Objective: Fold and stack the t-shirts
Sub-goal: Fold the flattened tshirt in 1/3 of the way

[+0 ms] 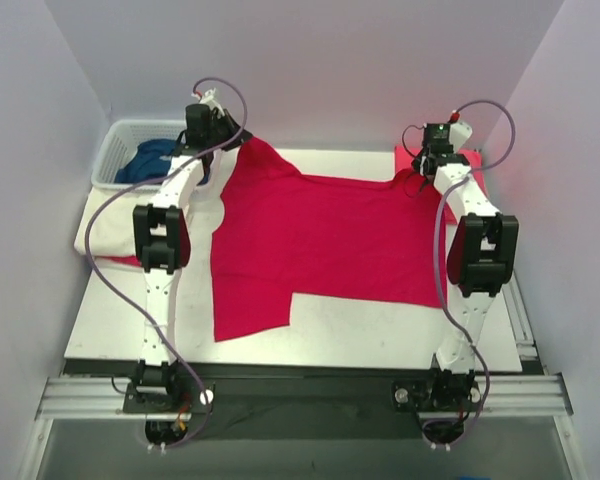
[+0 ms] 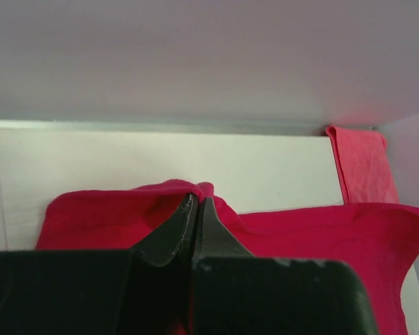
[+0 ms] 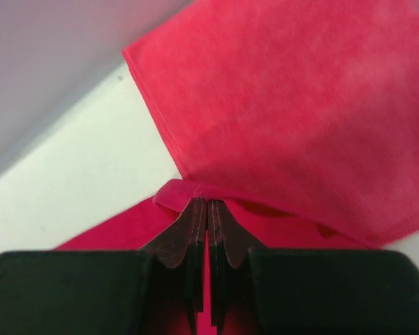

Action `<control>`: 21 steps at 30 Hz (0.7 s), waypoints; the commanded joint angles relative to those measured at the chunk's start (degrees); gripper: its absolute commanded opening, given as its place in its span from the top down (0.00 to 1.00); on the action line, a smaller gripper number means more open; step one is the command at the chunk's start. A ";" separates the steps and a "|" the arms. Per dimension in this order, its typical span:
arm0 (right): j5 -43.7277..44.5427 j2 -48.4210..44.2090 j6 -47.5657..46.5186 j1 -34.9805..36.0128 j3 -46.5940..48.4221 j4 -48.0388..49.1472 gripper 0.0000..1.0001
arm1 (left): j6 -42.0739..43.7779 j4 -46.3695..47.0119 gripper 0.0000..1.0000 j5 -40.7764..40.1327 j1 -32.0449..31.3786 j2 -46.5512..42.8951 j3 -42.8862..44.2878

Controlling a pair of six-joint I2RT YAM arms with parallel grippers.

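The large crimson red t-shirt lies spread across the white table, one sleeve hanging toward the front left. My left gripper is shut on its far left corner, which bunches at the tips in the left wrist view. My right gripper is shut on the shirt's far right edge; the folded hem sits between the tips in the right wrist view. The dark blue t-shirt lies in the basket. The cream-white t-shirt lies at the table's left edge, partly under my left arm.
The white lattice basket stands at the far left corner. A lighter red folded cloth lies at the far right corner, just beyond my right gripper and visible in the left wrist view. Walls enclose the back and sides.
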 commanded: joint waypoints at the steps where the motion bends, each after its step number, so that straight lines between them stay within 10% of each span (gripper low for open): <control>1: -1.87 4.27 1.50 -0.97 9.38 -1.73 1.00 | 1.14 -4.45 1.00 -3.40 0.76 4.07 14.03; 21: -7.14 3.78 9.23 -9.58 6.06 0.02 1.00 | -5.89 14.08 1.00 -0.86 3.49 -12.34 -12.92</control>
